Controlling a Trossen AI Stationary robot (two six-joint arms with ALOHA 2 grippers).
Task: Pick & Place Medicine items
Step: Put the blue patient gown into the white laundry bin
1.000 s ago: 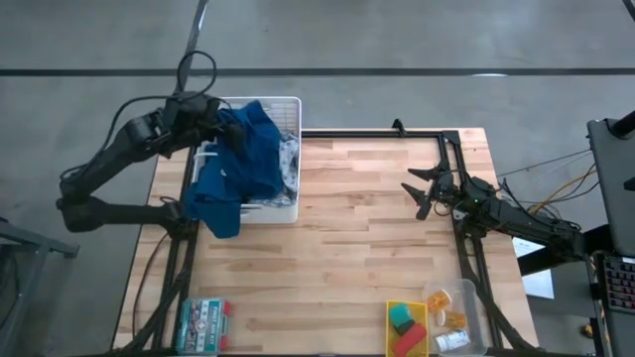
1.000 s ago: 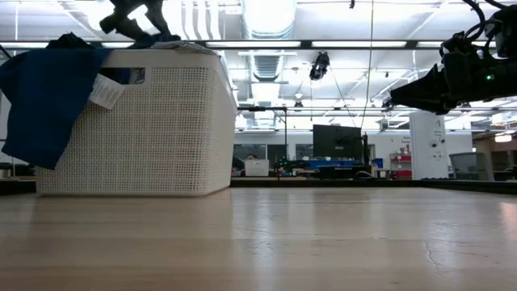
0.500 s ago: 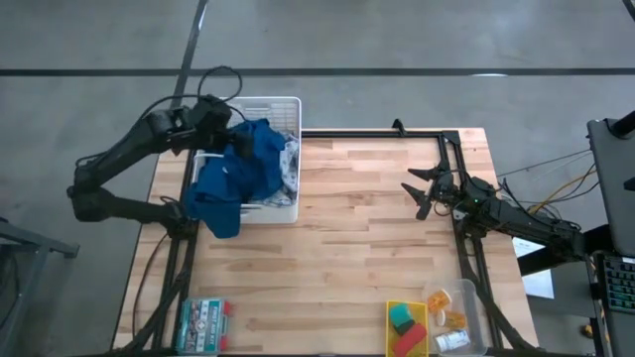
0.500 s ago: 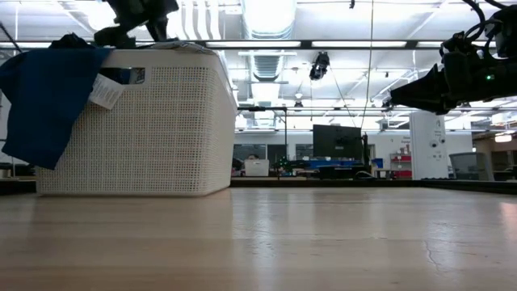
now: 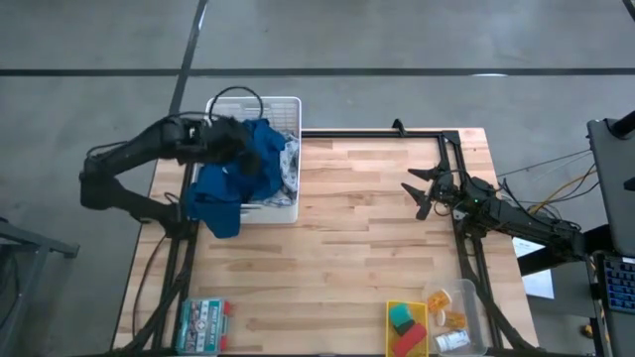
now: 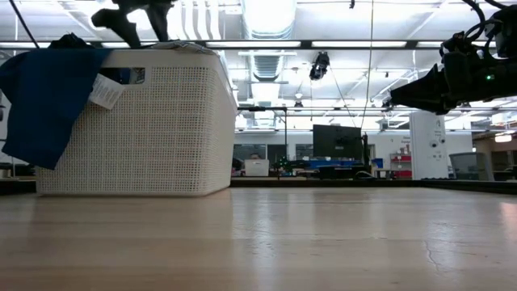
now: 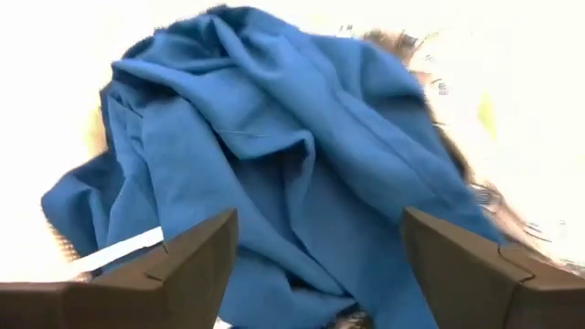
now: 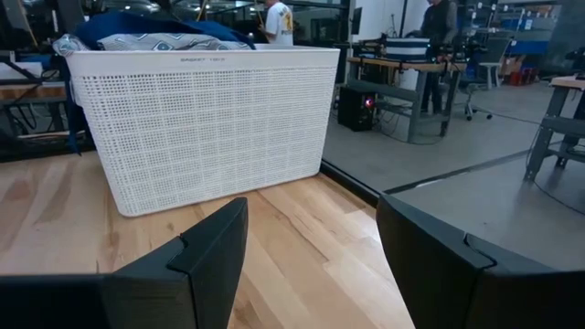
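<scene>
Left arm: over the last second the left gripper has swung in from the basket's far rim to hang above the blue cloth heaped in the white basket, fingers apart and empty.
Right arm: unmoved; the right gripper hovers near the tabletop's right edge, fingers apart, holding nothing.
Medicine items: white carton and orange pieces lie in the clear tray at the near right corner, untouched.
Meaning: no medicine item has been picked up yet.
</scene>
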